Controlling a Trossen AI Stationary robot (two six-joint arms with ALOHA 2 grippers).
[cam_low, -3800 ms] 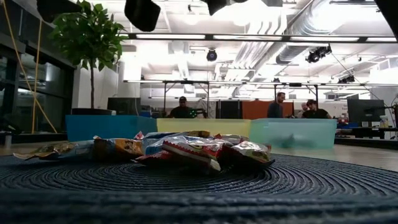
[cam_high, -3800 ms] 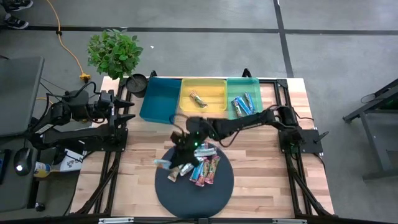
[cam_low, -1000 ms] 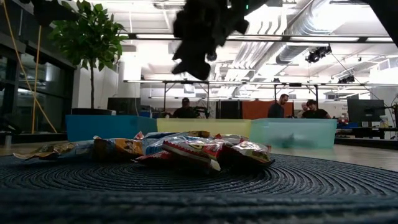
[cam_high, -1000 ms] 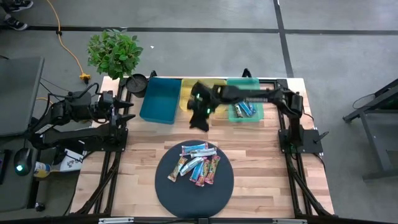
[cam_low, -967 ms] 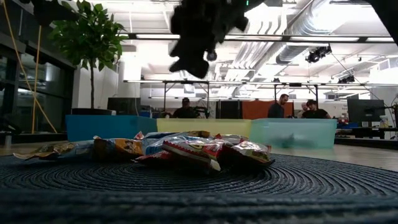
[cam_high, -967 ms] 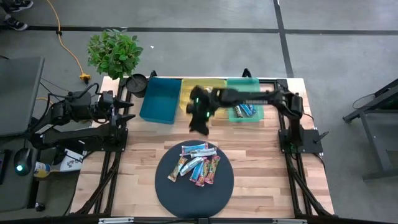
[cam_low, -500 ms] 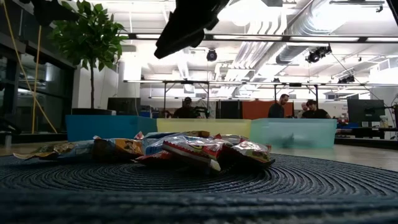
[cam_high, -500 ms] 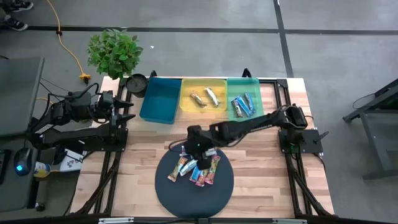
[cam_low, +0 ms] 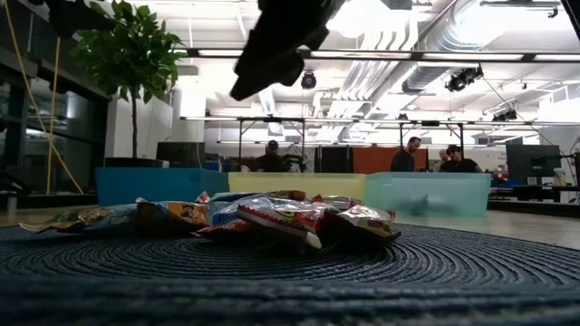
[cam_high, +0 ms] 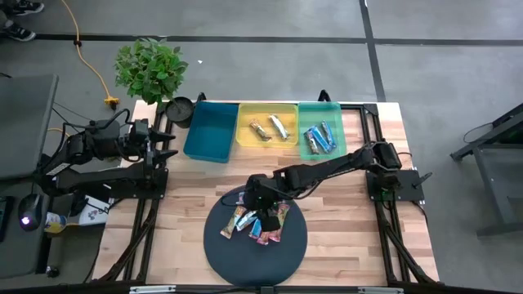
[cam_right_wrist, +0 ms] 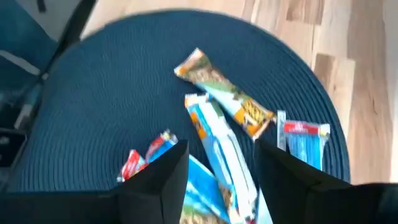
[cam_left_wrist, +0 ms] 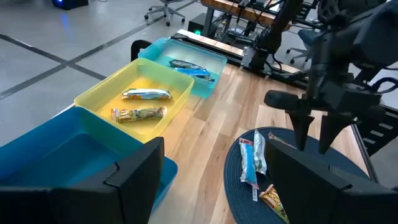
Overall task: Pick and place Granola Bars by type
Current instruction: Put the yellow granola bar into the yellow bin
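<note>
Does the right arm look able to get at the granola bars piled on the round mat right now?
Probably yes. The right gripper hangs open just above the granola bars on the round mat, and nothing lies between them.

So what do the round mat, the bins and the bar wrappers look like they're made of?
The round mat looks woven, maybe cord or vinyl: ribbed concentric rings, matte. The bins look like moulded plastic, smooth, the teal one slightly see-through. The bar wrappers look like glossy printed foil or film with crimped ends.
</note>
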